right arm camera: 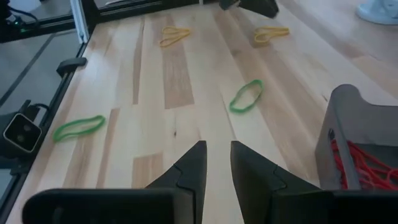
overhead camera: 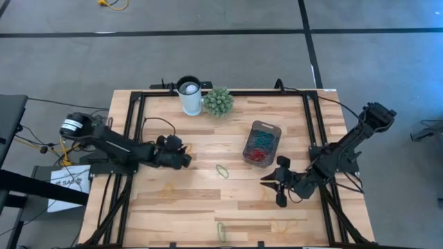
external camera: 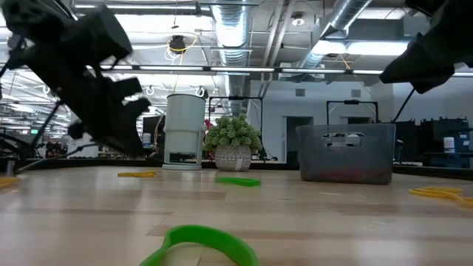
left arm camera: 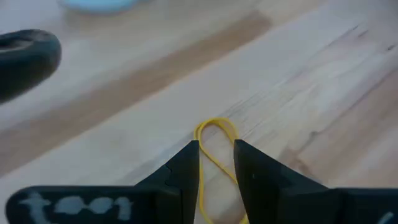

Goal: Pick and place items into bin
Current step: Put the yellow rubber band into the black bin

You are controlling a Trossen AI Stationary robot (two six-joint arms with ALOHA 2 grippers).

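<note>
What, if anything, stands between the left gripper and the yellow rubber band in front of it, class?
Nothing visible does. The left gripper has its fingers apart, straddling the yellow rubber band lying flat on the table. Between band and bin the high view shows only bare wood.

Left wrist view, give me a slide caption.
Left pincer open, fingers straddling a yellow rubber band on the wooden table.

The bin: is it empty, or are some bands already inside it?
Not empty. The bin stands upright and holds a pile of red and blue bands; red ones also show through its wall in the right wrist view.
</note>
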